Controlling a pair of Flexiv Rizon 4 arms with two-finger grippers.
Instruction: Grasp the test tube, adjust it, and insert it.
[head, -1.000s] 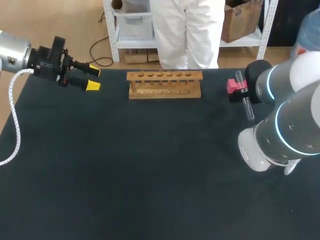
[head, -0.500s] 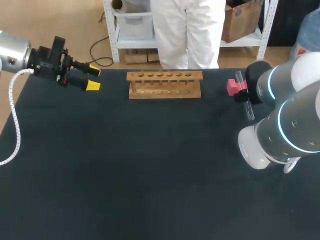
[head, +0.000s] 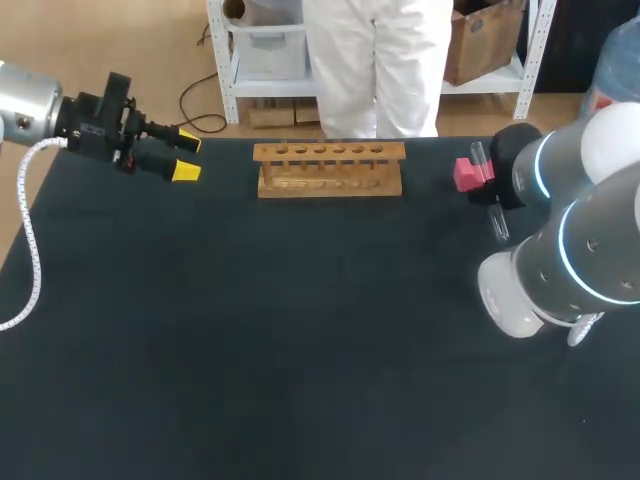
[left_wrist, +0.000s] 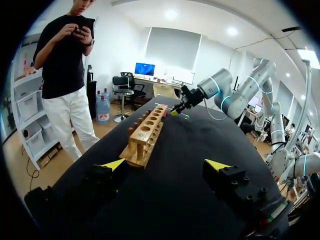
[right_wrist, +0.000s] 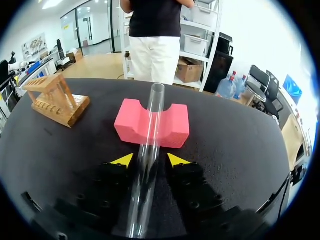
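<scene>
A clear glass test tube lies tilted, with its open end resting in the notch of a pink foam block. My right gripper straddles the tube's middle. One yellow tip stands close on each side and a thin gap shows at both, but it is closing. From above, the tube sticks out from under my right wrist beside the block. The wooden rack stands at the table's back middle, its holes bare. My left gripper hangs open over the back left corner, holding nothing.
The black table stretches wide between the rack and the front edge. In the left wrist view the rack lies ahead of my left gripper, and my right arm is beyond it.
The right gripper's fingers have drawn in around the tube, and the tube's lower end has shifted slightly. The left arm has not moved.
</scene>
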